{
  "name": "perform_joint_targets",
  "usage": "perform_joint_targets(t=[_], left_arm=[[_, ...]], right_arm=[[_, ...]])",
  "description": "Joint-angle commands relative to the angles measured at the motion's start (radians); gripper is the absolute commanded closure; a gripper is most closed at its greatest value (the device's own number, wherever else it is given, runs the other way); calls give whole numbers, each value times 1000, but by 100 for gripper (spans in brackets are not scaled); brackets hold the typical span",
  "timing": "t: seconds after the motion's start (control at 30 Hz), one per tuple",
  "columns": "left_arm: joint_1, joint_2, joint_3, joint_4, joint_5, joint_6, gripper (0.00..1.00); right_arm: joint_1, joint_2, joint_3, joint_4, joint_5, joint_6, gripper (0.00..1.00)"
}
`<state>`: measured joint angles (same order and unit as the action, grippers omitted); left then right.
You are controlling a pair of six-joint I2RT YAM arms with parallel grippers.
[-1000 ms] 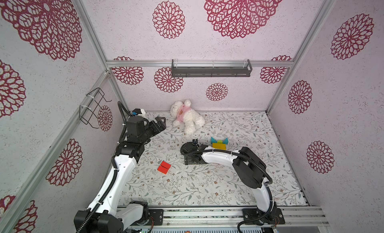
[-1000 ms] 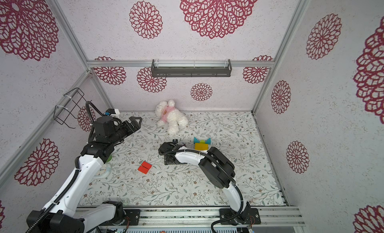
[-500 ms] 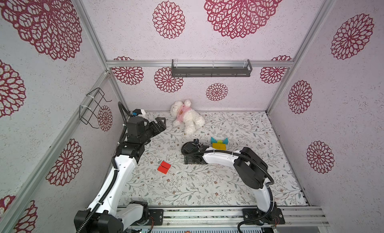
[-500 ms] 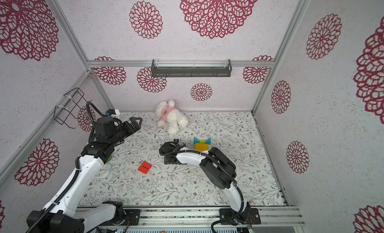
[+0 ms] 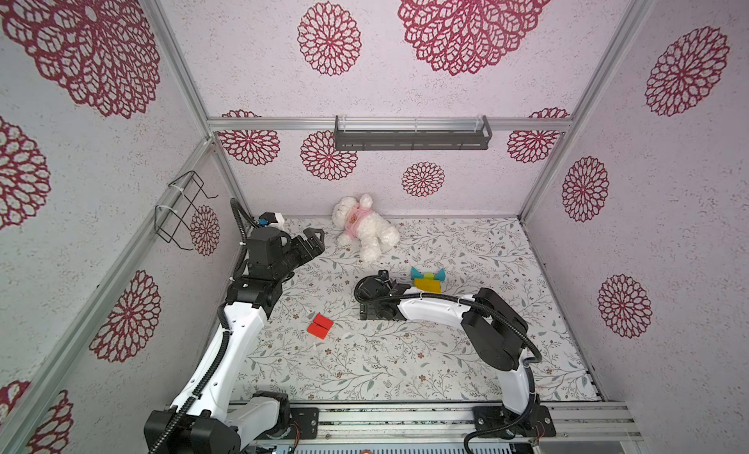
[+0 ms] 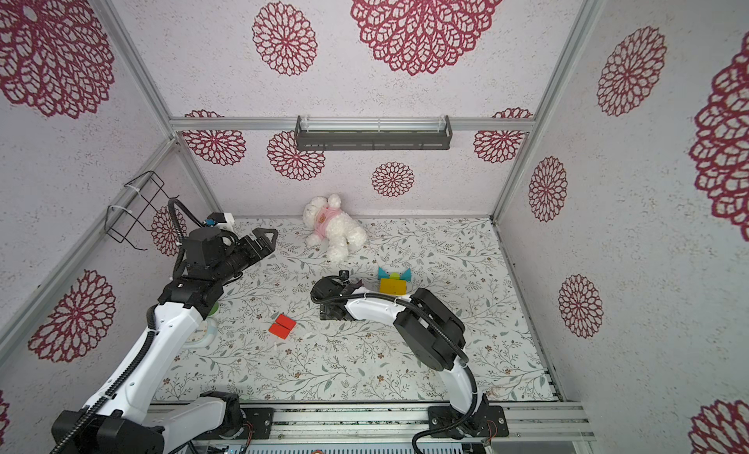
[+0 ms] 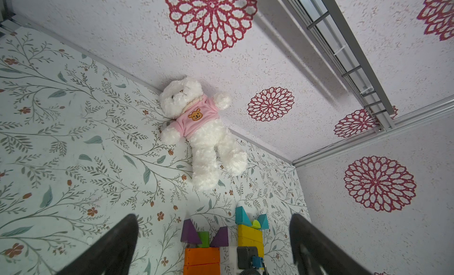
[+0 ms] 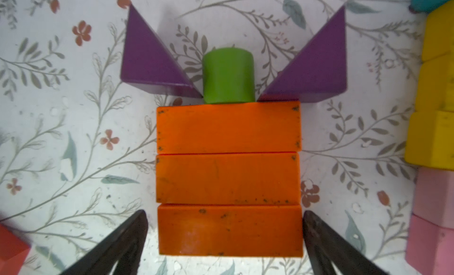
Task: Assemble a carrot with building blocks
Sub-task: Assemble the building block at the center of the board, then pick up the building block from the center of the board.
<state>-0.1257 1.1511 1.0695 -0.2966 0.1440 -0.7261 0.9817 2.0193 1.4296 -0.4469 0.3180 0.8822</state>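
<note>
Right gripper (image 8: 224,212): jaws spread wide, gripping nothing. One finger sits just beside each end of the nearest of three orange rectangular painted bars (image 8: 228,178), laid flat with long sides touching. Yellow rectangular bars (image 8: 434,138) lie near, off to one side of this gripper. Beyond the farthest orange bar, two purple triangular blocks (image 8: 149,62) flank a lime-green cylinder (image 8: 228,76) that touches it.

Left gripper (image 7: 212,216): raised, wide open, empty, well apart from the blocks.

Surface: floral-print white table sheet (image 5: 405,363).

Room: pale walls with crimson rosette patterns (image 5: 243,46).
</note>
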Motion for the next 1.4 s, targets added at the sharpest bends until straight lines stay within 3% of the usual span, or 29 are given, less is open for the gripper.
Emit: perform_joint_targets(t=[0.0,0.33,0.7,0.9,1.13,1.37], left_arm=[[-5,-26,-8,24,-10,8,2],[-6,-29,-7,24,-10,10,3],[-5,-30,-5,16,-28,14,3],[0,-90,-2,-35,-177,30,3],[31,-156,-8,-93,-396,0,3],[41,-158,-13,-90,-395,-13,3]], right_arm=[[11,-68,29,-23,0,-34,1],[21,-200,-94,-43,-15,-158,2],[27,-154,-138,-43,-31,-188,5],[80,-109,20,-80,-6,-228,10],[134,107,332,-111,-62,-277,12],[156,331,614,-104,-162,-352,8]])
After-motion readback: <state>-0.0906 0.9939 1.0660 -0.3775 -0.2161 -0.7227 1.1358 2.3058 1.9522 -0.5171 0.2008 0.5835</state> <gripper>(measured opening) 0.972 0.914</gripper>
